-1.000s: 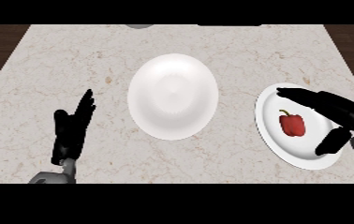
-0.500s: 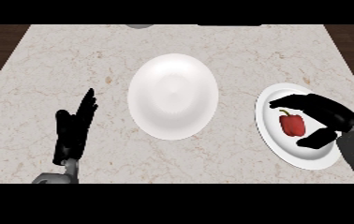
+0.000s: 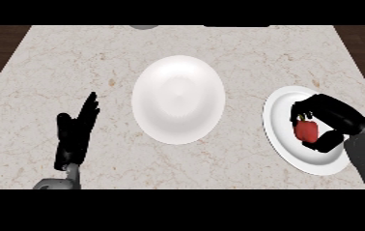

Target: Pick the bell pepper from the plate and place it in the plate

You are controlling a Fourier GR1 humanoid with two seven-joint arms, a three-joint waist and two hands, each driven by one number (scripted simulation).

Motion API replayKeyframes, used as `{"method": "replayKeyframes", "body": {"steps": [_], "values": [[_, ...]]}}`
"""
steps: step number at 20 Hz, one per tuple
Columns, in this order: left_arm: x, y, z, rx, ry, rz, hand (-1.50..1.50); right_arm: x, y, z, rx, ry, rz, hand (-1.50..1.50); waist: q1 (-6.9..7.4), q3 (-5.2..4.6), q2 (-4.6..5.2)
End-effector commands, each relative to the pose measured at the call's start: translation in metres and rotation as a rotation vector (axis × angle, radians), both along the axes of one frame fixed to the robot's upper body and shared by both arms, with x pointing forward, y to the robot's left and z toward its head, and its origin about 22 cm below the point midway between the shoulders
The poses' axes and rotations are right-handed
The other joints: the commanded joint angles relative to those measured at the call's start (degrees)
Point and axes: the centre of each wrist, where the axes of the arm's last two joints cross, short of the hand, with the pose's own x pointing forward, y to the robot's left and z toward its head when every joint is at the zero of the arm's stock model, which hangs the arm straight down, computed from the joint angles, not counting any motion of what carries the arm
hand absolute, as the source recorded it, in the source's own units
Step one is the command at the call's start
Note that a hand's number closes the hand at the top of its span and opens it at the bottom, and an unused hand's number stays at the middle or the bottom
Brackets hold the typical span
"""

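A pale marble-patterned worktop (image 3: 85, 65) seen from steeply above. At the right edge, the robot's black right hand (image 3: 329, 121) comes in from the lower right and arches over a white plate (image 3: 279, 128). Its fingers curve over the top and its thumb curls in from below, so the hand closes round a red bell pepper (image 3: 307, 131). The pepper shows in the gap between fingers and thumb, near the middle of this plate; whether it rests on the plate or is lifted cannot be told.

At the lower left, the left hand (image 3: 76, 133) rests open above the worktop, fingers straight and pointing up the view, holding nothing.

A second, larger white plate (image 3: 178, 99) lies in the middle of the worktop, well apart from both hands, with nothing on it. Bare worktop separates the two plates. The right-hand plate sits close to the worktop's right edge. At the far edge, a small grey object (image 3: 144, 27) is partly visible.
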Motion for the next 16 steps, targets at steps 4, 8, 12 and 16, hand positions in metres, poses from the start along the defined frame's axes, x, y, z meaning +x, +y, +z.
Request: {"method": "replayKeyframes", "body": {"steps": [4,8,12,16], "values": [[0.002,0.013,0.006,0.003,0.000,0.016,0.00,0.014,0.055,0.003,0.078,-0.161,-0.227,1.50,-0.31,0.01,-0.35],[0.005,-0.003,-0.001,0.017,-0.007,-0.021,0.00,0.023,0.163,-0.022,0.130,-0.101,-0.398,1.50,2.00,-0.43,-0.56],[0.007,-0.014,0.000,0.008,-0.003,-0.062,0.00,0.035,0.222,0.004,0.147,-0.182,-0.525,1.50,3.91,-0.42,-0.78],[0.012,-0.022,0.000,0.004,0.006,-0.089,0.00,0.047,0.256,0.051,0.192,-0.329,-0.671,1.50,5.51,-0.23,-0.77]]}}
